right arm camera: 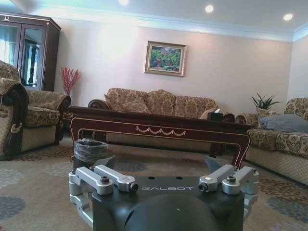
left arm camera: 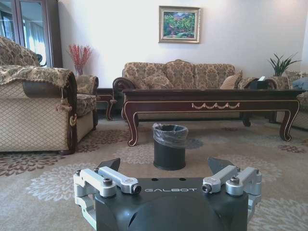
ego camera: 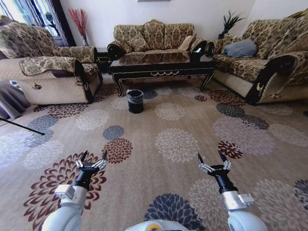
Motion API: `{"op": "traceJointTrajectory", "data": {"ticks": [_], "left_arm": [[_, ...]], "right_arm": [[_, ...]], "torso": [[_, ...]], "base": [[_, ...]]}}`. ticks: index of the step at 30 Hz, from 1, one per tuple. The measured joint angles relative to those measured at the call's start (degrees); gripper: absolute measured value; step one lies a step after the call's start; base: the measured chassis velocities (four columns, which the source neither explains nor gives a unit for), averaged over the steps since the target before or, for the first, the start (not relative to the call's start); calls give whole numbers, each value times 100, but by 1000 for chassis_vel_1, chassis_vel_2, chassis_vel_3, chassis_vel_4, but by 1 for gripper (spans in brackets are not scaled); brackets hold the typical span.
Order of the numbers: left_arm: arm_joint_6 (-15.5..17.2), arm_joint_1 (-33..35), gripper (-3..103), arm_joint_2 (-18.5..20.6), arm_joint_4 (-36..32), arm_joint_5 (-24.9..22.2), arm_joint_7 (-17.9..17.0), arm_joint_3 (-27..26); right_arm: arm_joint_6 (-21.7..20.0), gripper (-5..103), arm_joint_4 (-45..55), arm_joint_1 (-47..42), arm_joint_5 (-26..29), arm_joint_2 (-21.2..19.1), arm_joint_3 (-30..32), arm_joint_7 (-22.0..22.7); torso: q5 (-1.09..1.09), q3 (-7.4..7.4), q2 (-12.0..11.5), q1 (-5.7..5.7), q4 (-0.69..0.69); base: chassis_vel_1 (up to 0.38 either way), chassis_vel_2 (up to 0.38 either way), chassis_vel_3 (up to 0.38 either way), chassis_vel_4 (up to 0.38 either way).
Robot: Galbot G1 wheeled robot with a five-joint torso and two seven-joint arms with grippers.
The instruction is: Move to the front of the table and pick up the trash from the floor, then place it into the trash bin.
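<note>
Closest to the robot, both arms reach out low over the flowery carpet (ego camera: 176, 145). The left claw (ego camera: 91, 160) is wide open and holds nothing. The right claw (ego camera: 213, 161) is wide open too, and it is empty. The two claws sit side by side, well apart from each other.

Past the claws there is a long stretch of bare carpet with big round flower shapes on it.

Farther ahead of the left claw stands the trash bin (ego camera: 135, 101). It is a small round black bucket with a thin clear bag folded over its rim. It stands upright on the carpet, just in front of the table (ego camera: 162, 68), near the table's left front leg. From the right claw, the trash bin is ahead and off to the left.

The table is behind the trash bin. It is long and low, with a dark shiny top, curvy legs and a gold trim along the front edge. A small black tissue box (right arm camera: 214, 115) sits near its right end.

Behind the table is a patterned sofa (ego camera: 151, 36) against the wall. One more sofa (ego camera: 39, 61) is far off to the left of the left claw, and another one (ego camera: 274, 54) is far off to the right of the right claw. A picture (left arm camera: 179, 24) hangs on the wall above the back sofa.
</note>
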Motion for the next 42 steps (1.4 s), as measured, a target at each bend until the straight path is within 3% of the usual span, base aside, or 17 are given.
{"op": "traceJointTrajectory", "data": {"ticks": [27, 28, 42], "left_arm": [[0, 0, 100, 0, 0, 0, 0, 0], [0, 0, 100, 0, 0, 0, 0, 0], [0, 0, 100, 0, 0, 0, 0, 0]], "right_arm": [[0, 100, 0, 0, 0, 0, 0, 0], [0, 100, 0, 0, 0, 0, 0, 0], [0, 100, 0, 0, 0, 0, 0, 0]], "torso": [[0, 551, 614, 58, 0], [0, 638, 715, 72, 0], [0, 866, 1014, 144, 0]], "base": [[0, 0, 0, 0], [0, 0, 0, 0], [0, 0, 0, 0]]}}
